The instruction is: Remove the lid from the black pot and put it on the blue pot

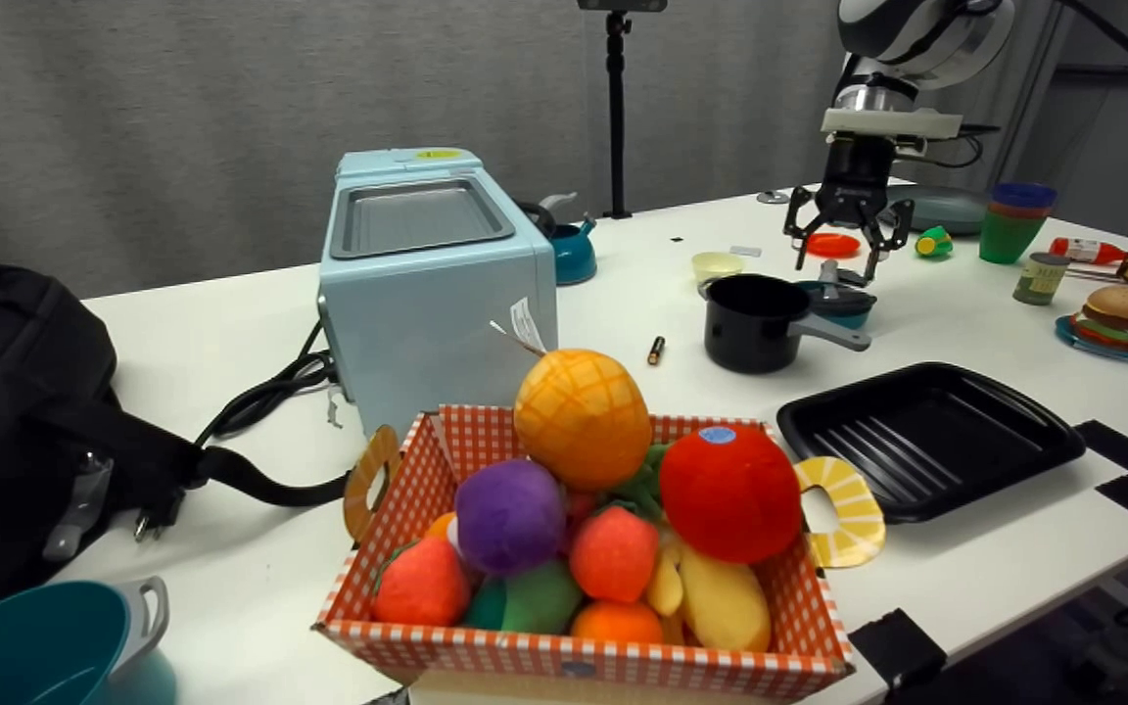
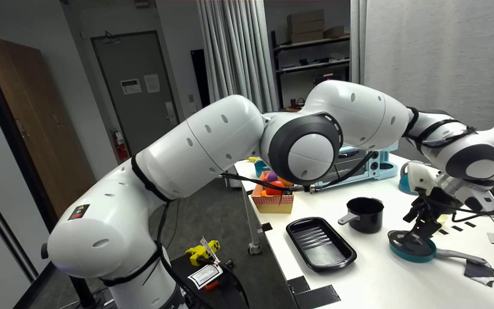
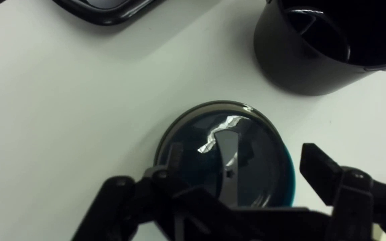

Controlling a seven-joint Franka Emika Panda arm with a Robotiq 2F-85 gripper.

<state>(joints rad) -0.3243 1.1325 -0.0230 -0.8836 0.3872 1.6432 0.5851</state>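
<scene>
Standing wide over the lid (image 3: 248,157), your tool (image 1: 834,270) holds nothing; in the wrist view the grey handle (image 3: 229,150) shows between the tool's spread fingers (image 3: 318,170). The lid rests on the blue pot (image 2: 416,258), which in an exterior view lies right of, and nearer than, the uncovered black pot (image 2: 365,221). You are, by this evidence, at the release step, the transfer apparently made. Note the teal rim (image 3: 292,180) along the lid's right side in the wrist view: the lid may sit slightly off-centre. Your next move calls for a straight rise, fingers apart, so the handle is not caught. Lettering: you can read none; the labelled can (image 1: 1041,279), door notice (image 2: 131,86) and white tag (image 2: 205,276) are too small or blurred.
</scene>
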